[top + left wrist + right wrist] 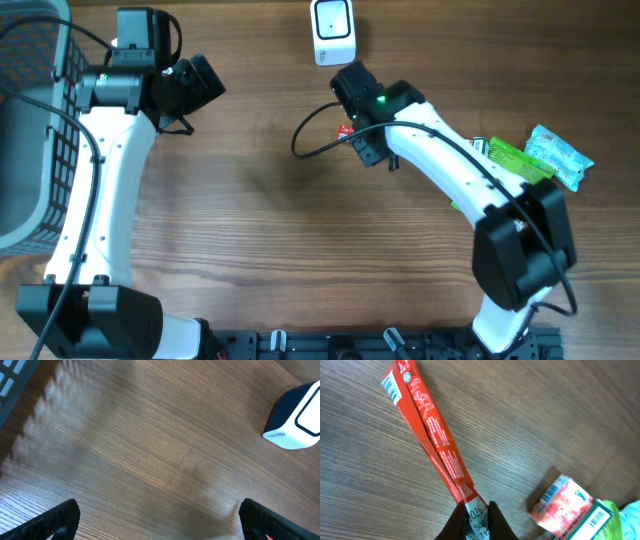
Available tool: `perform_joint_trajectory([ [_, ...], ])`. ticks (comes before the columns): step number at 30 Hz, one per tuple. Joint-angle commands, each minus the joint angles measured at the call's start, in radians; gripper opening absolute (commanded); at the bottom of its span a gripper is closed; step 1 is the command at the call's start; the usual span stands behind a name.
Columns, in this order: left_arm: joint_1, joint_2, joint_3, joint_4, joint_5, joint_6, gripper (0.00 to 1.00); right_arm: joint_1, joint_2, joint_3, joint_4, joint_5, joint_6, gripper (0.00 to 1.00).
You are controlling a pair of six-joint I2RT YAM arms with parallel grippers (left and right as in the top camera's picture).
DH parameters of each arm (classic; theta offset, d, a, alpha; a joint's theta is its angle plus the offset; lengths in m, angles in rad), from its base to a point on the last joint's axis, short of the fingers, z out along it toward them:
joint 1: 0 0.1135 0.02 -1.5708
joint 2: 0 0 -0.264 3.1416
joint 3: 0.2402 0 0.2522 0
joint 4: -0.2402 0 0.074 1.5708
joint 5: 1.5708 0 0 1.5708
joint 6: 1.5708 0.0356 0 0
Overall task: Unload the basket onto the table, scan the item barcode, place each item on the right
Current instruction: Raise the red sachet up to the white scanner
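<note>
**Right claw pinched on the red stick, near the scanner**

My right claw is closed on one end of a long red stick, its two dark fingers pressed onto the white printed strip there. The stick runs away from the claw over the wooden surface. At its far end a small white barcode faces my wrist camera. I cannot tell whether that far end touches the surface.

Off to one side of the claw lie a small pink pack and, touching it, a green box. Both show barcodes.

From overhead, the right claw sits just below the white scanner, close to it but apart. Only a red scrap of the stick peeks out beside the fingers. A black cable loops out to the claw's side. Further along my right arm, the green box and a pale blue packet lie together.

My left claw hangs wide open and holds nothing, well apart from the stick. Its fingers frame bare wood, with the scanner at the edge of its view. A grey basket stands beside my left arm.
</note>
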Motion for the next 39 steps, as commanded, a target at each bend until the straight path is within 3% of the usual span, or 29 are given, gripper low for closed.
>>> perform_joint_trajectory([
  [1, 0.005, -0.005, -0.004, 0.002, -0.003, 0.005, 1.0, 0.002, -0.134, 0.0, 0.003, 0.029, 0.049, 0.04],
  [6, 0.005, -0.005, -0.004, 0.002, -0.003, 0.005, 1.0, 0.002, -0.332, 0.0, 0.028, 0.123, 0.101, 0.04],
  [11, 0.005, -0.005, -0.004, 0.002, -0.003, 0.005, 1.0, -0.011, -0.415, 0.0, 0.031, 0.114, 0.141, 0.04],
  [15, 0.005, -0.005, -0.004, 0.002, -0.003, 0.005, 1.0, -0.082, -0.414, 0.0, 0.083, 0.007, 0.111, 0.04],
  [21, 0.005, -0.005, -0.004, 0.002, -0.003, 0.005, 1.0, -0.089, -0.411, 0.018, 0.143, 0.032, -0.039, 0.04],
  [29, 0.005, -0.005, -0.004, 0.002, -0.003, 0.005, 1.0, -0.079, -0.23, 0.319, 0.023, 0.364, -0.178, 0.04],
  [36, 0.005, -0.005, -0.004, 0.002, -0.003, 0.005, 1.0, 0.002, -0.029, 0.37, 0.367, 0.693, -0.527, 0.04],
  [39, 0.005, -0.005, -0.004, 0.002, -0.003, 0.005, 1.0, 0.023, 0.099, 0.37, 0.683, 0.852, -0.827, 0.04],
])
